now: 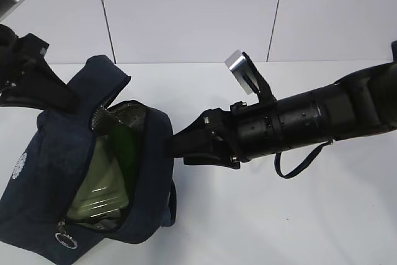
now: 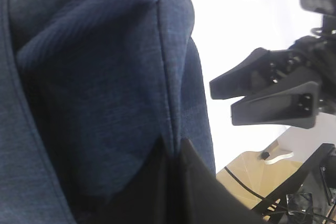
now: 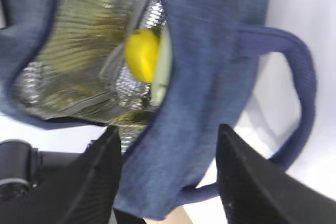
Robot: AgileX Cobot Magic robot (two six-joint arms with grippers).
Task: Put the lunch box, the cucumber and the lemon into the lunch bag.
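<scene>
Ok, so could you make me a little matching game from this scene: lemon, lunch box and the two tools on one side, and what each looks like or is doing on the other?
Things:
1. lemon
2. lunch box
3. left tool
4. right tool

Descriptions:
a. open, at the mouth of the bag
b. yellow, inside the bag
c. shut on the bag's fabric
d. pale green lid, inside the bag

Pairs: 1-b, 2-d, 3-c, 4-a
</scene>
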